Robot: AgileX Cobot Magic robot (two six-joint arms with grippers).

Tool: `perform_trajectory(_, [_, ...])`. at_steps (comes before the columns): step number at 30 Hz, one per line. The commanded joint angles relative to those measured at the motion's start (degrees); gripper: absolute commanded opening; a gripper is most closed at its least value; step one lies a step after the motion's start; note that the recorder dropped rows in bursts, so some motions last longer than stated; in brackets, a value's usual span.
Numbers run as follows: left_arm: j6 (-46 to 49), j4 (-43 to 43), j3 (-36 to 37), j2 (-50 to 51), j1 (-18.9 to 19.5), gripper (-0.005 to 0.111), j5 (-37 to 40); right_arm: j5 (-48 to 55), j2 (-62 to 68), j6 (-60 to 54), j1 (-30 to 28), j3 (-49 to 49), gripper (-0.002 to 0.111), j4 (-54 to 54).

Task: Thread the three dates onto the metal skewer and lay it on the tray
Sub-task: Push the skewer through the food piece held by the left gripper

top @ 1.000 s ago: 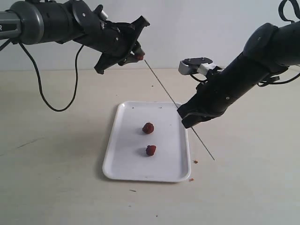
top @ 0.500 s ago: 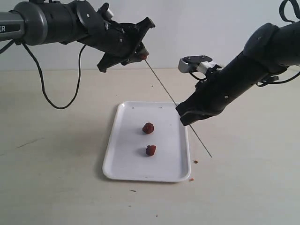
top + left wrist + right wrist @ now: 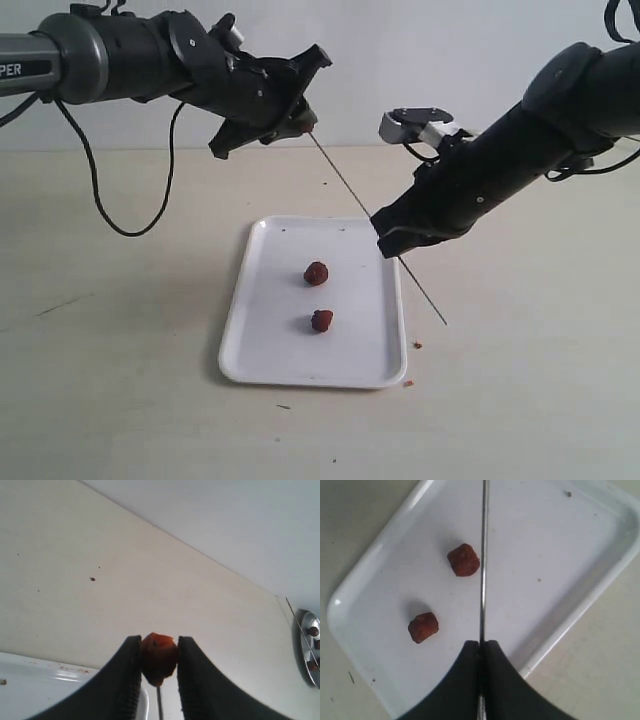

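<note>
Worktop: pale, carries the tray.
Tray: farther date and nearer date lie apart on it.
Right pincer: closed on the metal skewer partway along, over the tray's rim.
Left pincer: raised, clamping the third date at the skewer's upper tip.
Unclear: whether that tip is inside the date.

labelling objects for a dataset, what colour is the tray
Plain white; the tray shows best in the right wrist view.
</note>
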Motion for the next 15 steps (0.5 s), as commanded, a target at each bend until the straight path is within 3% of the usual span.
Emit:
perform_trajectory(1, [0.3,-0.3,-0.3,0.2,-0.4,0.027,0.0,-1.6,-0.8,-1.1,-0.2,-0.2,0.0,2.3])
perform_trajectory(15, [0.5,-1.5,-0.3,0.2,-0.4,0.027,2.2,-8.6,0.9,-9.1,-0.2,-0.2,0.0,15.3])
